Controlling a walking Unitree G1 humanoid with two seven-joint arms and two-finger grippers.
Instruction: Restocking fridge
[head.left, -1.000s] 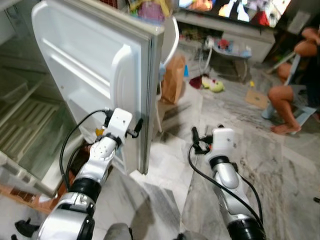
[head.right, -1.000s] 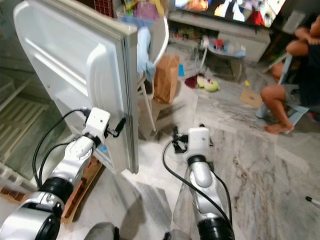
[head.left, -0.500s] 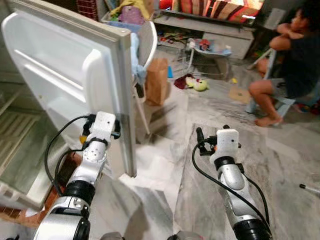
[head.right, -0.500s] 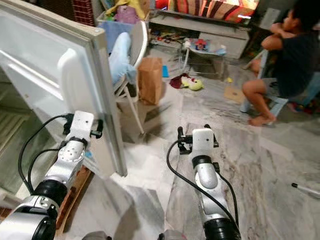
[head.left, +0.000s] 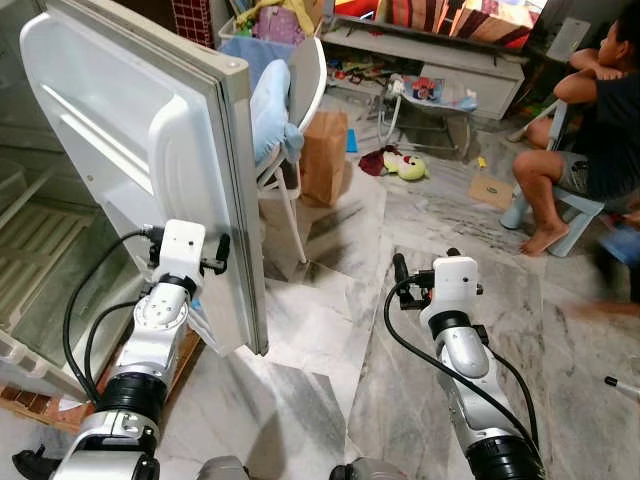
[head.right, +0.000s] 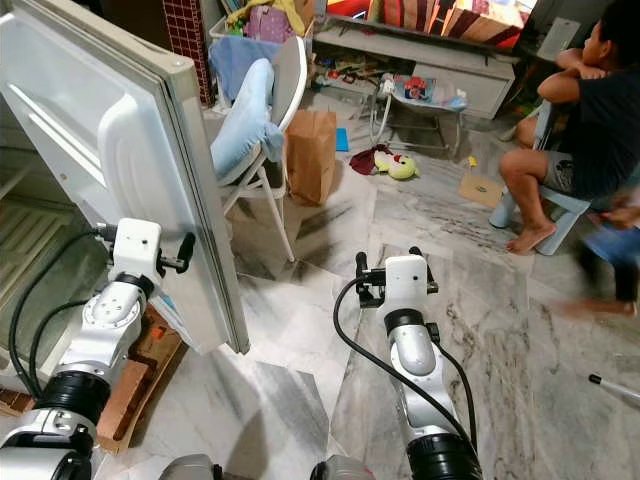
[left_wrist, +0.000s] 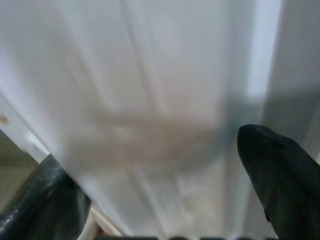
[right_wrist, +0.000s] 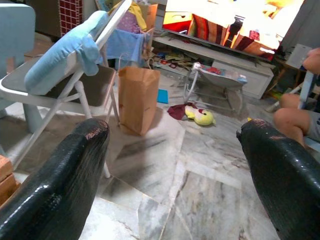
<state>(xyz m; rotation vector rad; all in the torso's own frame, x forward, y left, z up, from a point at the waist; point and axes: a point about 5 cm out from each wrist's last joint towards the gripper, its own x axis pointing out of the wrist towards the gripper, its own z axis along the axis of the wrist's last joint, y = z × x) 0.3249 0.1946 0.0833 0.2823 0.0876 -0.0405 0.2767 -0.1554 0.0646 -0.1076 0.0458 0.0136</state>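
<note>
Two end effectors in view, both spread wide and holding nothing. Left end effector (left_wrist: 160, 200) up against the inner panel of the fridge door (head.left: 130, 150), fingers (left_wrist: 280, 170) splayed to either side of the white plastic; actual contact cannot be told from the blurred wrist view. Door swung open, at 10 o'clock in the head views, its edge facing the room, with the fridge interior (head.left: 40, 250) at 9 o'clock. Right end effector (right_wrist: 175, 165) raised over the marble floor (head.right: 300, 320) at 5 o'clock, well apart from the door, pointed toward a brown paper bag (right_wrist: 136, 97) and a folding chair with a blue cushion (right_wrist: 60, 55). Seated person (head.right: 580, 130) on a small stool at 2 o'clock.
</note>
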